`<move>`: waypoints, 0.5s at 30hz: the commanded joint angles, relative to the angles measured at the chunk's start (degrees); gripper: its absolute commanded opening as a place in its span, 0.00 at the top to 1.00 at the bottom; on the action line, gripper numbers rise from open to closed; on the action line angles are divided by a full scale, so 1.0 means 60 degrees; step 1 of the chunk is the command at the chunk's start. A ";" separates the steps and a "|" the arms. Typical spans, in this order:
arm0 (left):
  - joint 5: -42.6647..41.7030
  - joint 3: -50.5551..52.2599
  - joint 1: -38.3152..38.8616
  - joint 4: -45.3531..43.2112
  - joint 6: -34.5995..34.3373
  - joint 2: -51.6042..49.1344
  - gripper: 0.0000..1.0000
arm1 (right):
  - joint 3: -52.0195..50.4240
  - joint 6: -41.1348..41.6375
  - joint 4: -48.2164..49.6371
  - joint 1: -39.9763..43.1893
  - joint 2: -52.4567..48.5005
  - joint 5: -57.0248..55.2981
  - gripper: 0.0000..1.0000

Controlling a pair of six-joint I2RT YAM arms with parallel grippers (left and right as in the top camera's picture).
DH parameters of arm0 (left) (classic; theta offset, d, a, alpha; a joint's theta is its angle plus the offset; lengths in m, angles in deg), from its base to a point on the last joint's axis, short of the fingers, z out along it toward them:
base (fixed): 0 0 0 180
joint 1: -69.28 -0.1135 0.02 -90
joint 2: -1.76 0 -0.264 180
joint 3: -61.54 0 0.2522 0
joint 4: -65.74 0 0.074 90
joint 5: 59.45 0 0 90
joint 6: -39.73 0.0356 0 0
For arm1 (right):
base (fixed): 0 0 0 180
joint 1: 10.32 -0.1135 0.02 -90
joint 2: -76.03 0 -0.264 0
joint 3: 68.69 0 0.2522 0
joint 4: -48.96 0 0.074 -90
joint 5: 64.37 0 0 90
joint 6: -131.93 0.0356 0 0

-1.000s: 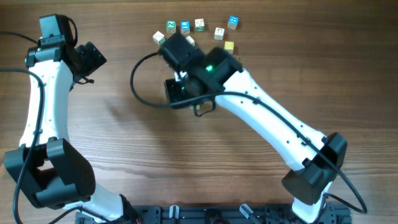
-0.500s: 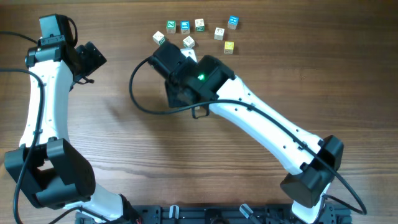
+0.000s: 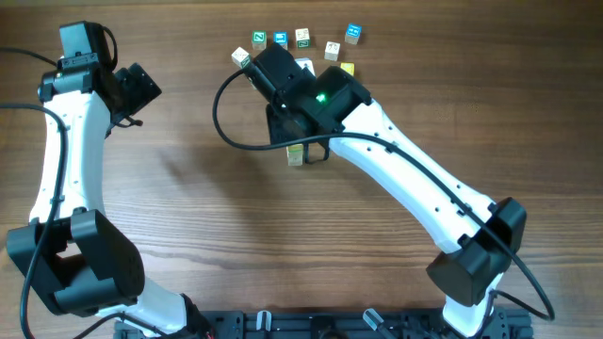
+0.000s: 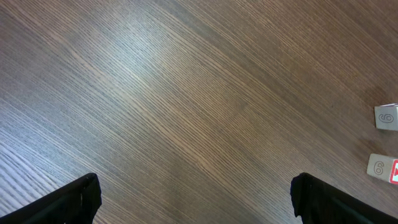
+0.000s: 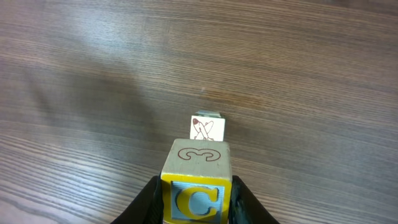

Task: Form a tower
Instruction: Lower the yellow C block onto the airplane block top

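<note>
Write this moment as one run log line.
right gripper: shut on C block | left gripper: open, empty | second block: on table

Wooden letter cubes: 7 loose cubes clear at far side of the 1 table in overhead view (maybe an 8th, half hidden by right arm, can't tell). Right wrist view: 1 C cube btwn fingers, 1 red-marked cube beyond. Left wrist view: 2 numbered cubes. Arms: 2, incl. left arm. Grippers: 2, i.e. left gripper, right gripper.

Wooden table with loose letter cubes
</note>
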 commanded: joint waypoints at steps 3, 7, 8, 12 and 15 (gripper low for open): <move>0.0091 -0.0124 -0.0026 -0.0018 0.0106 0.0178 0.00 | 0.0135 -0.0127 0.0091 0.0160 -0.0499 0.0073 0.81; 0.0091 -0.0124 -0.0026 -0.0018 0.0106 0.0178 0.00 | 0.0135 -0.0288 0.0397 0.0233 -0.0499 0.0076 0.81; 0.0091 -0.0124 -0.0026 -0.0015 0.0106 0.0178 0.00 | 0.0135 -0.0284 0.0426 0.0270 -0.0499 0.0076 0.82; 0.0091 -0.0124 -0.0026 -0.0018 0.0109 0.0178 0.00 | 0.0087 -0.0284 0.0466 0.0313 -0.0503 0.0080 0.82; 0.0091 -0.0124 -0.0026 -0.0018 0.0106 0.0178 0.00 | -0.0066 -0.0284 0.0576 0.0401 -0.0503 0.0076 0.82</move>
